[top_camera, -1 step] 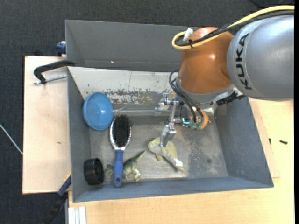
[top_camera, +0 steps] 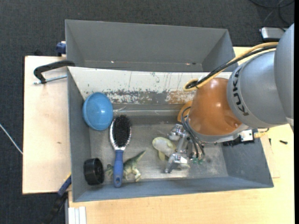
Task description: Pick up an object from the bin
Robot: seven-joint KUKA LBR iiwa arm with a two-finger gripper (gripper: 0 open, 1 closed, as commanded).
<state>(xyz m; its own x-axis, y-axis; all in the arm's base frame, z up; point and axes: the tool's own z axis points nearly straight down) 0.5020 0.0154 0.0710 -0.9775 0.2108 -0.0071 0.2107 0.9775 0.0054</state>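
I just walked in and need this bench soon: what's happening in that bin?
The robot arm reaches into the grey bin from the right. Its pincer is low over the floor, open, beside a pale yellowish lump near the middle, holding nothing. A blue hairbrush, a blue bowl, a black cap and a green toy lie at the view's left.

Dark speckled carpet floor (top_camera: 140, 3)

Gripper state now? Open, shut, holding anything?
Gripper: open, fingers apart right beside the pale yellowish thing near the middle of the bin floor; nothing clamped between them.
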